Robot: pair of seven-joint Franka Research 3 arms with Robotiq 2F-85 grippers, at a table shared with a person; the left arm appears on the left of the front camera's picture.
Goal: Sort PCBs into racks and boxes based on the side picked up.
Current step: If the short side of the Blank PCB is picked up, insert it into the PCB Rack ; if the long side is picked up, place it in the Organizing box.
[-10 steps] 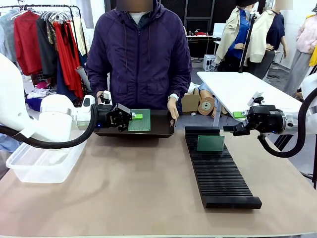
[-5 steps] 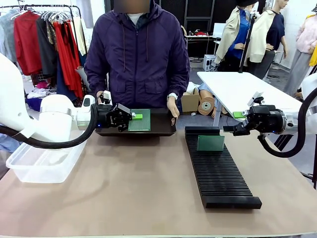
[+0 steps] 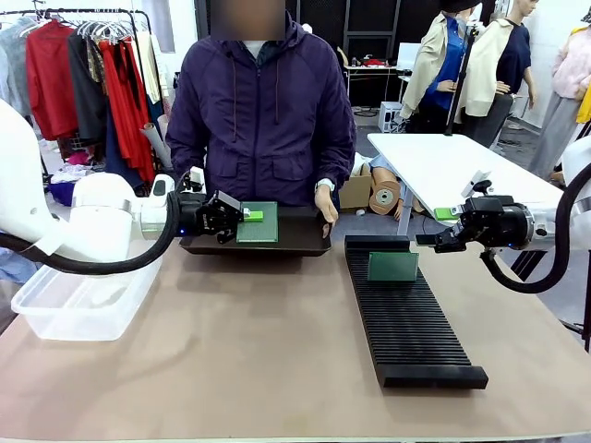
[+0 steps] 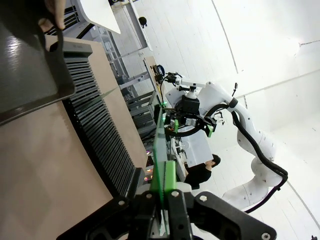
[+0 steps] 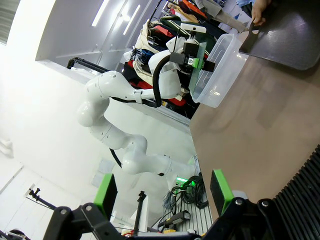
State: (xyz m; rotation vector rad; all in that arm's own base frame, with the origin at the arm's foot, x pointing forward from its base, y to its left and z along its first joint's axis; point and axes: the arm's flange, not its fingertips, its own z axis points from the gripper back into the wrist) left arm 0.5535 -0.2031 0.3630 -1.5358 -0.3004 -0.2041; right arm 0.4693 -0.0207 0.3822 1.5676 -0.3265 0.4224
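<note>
Currently my left gripper (image 3: pixel 242 218) was clamped on a PCB (image 3: pixel 258 222), held above the dark tray (image 3: pixel 300 238) at the far side of the table (image 3: pixel 231 360). Person's hand (image 3: pixel 325 203) rested on the tray's edge. My right gripper (image 3: pixel 427 242) hung with jaws wide, holding nothing, right of the black rack (image 3: pixel 406 314). A second PCB (image 3: pixel 392 266) stood upright in the rack. Clear box (image 3: pixel 78 309) sat at the left.

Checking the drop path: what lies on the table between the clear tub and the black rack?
In the front view, only bare brown tabletop lies between the clear tub and the black rack; the dark tray sits farther back.
</note>
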